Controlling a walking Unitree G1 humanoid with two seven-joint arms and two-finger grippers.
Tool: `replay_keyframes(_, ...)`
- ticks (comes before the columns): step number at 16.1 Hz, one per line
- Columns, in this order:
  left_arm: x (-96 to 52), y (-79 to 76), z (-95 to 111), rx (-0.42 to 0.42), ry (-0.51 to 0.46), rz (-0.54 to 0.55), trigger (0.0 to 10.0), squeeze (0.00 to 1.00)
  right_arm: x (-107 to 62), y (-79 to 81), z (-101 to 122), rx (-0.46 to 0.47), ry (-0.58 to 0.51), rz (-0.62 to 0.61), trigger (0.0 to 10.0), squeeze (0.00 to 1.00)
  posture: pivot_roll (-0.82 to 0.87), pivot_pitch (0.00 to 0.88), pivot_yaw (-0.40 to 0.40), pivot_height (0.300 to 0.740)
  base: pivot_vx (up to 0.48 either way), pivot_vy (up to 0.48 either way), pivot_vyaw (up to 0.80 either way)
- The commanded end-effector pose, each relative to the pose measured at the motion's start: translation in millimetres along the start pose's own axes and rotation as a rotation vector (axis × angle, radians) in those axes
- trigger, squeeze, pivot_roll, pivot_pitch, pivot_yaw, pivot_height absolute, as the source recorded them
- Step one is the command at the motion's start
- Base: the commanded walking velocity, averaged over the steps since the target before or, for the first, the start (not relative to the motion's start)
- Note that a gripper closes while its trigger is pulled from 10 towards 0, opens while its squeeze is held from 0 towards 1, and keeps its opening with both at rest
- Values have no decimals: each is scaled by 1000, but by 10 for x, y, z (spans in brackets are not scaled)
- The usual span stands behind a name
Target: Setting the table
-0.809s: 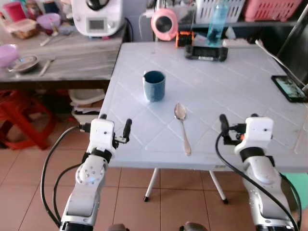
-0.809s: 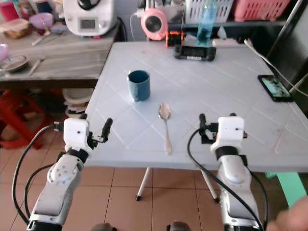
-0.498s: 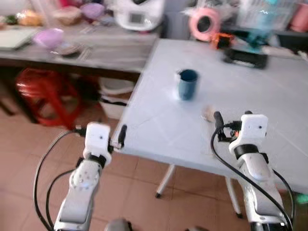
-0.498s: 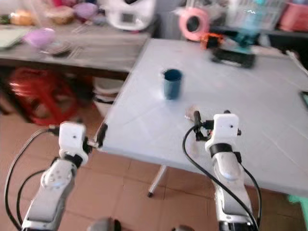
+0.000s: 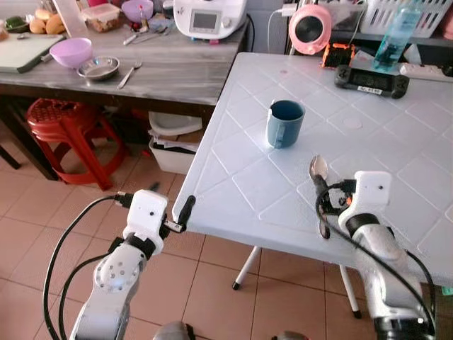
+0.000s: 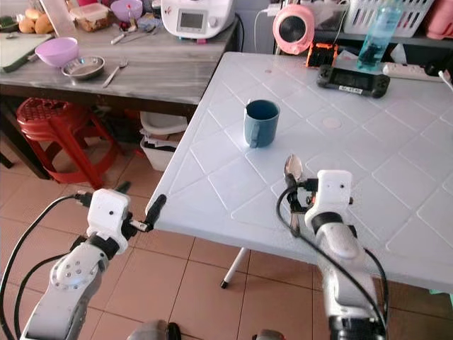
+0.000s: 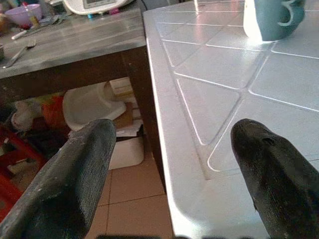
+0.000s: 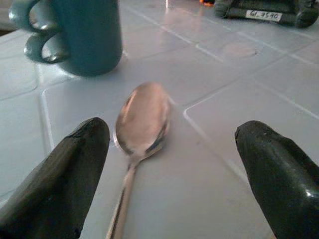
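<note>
A metal spoon (image 5: 316, 168) lies on the white table (image 5: 241, 191), its bowl pointing toward a blue mug (image 5: 284, 123) a little farther back. My right gripper (image 8: 172, 133) is open low over the table. Its fingers (image 8: 75, 164) stand on either side of the spoon's handle (image 8: 122, 199) without touching it. My left gripper (image 7: 173, 130) is open at the table's near left corner (image 5: 185, 223), one finger (image 7: 79, 164) off the edge over the floor and the other above the tabletop, with nothing between them.
To the left stands a wooden counter (image 5: 170, 71) with a purple bowl (image 5: 73, 52), a metal bowl (image 5: 98, 68) and a white appliance (image 5: 210, 18). A red stool (image 5: 60, 120) sits under it. A game controller (image 5: 372, 79) and blue bottle (image 5: 396, 32) are at the table's back.
The camera has swung left and moved a little closer. Relative to the spoon, my right gripper has come from its right side to straddle its handle. My left gripper now sits at the table's corner.
</note>
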State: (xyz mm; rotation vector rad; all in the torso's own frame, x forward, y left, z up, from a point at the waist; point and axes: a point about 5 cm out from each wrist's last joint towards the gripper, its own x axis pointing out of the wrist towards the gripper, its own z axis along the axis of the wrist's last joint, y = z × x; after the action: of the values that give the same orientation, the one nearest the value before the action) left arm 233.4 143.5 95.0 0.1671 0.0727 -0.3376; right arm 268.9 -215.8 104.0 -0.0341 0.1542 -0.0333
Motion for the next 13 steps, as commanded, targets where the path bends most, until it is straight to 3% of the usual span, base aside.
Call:
replay_keyframes(1,-35,61,7,7,7,21,10000,0,31,-4,31,10,4,35,10000,0,30,7,40,740,0,0,0)
replay_keyframes(7,-65,131,-4,20,22,25,10000,0,26,315,-163,28,123,170,10000,0,48,5,63,740,0,0,0)
replay_keyframes(13,-55,120,-12,13,26,9,10000,0,-11,173,-213,2,165,42,10000,0,41,10,60,740,0,0,0)
